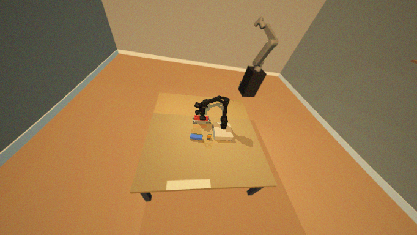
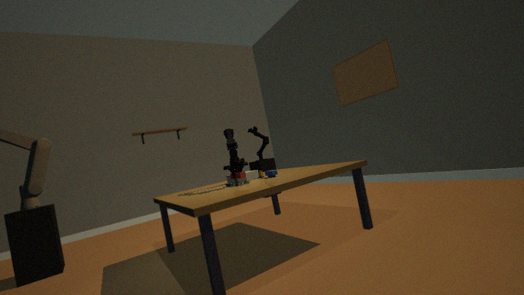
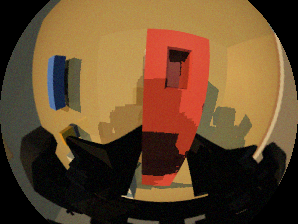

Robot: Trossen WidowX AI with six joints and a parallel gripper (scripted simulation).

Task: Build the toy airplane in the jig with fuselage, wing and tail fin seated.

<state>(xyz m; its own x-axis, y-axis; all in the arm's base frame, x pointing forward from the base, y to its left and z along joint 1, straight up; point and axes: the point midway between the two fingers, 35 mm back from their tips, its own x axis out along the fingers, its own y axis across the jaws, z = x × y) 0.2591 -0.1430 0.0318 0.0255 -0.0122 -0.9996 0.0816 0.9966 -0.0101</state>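
Currently, we find the gripper point(image 1: 202, 118) point(image 2: 237, 171) point(image 3: 164, 128) partly open, clamped on the red fuselage point(image 1: 197, 117) point(image 2: 240, 175) point(image 3: 167, 107) at the pale jig point(image 1: 200, 122) point(image 2: 231, 181), inward from the bench's point(image 1: 183, 162) point(image 2: 284, 183) point(image 3: 107, 55) arm-side edge; full seating we cannot confirm.

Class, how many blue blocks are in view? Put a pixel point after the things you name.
1: the blue block point(image 1: 196, 136) point(image 2: 271, 174) point(image 3: 57, 82) lies on the table, beside the small orange piece point(image 1: 209, 136).
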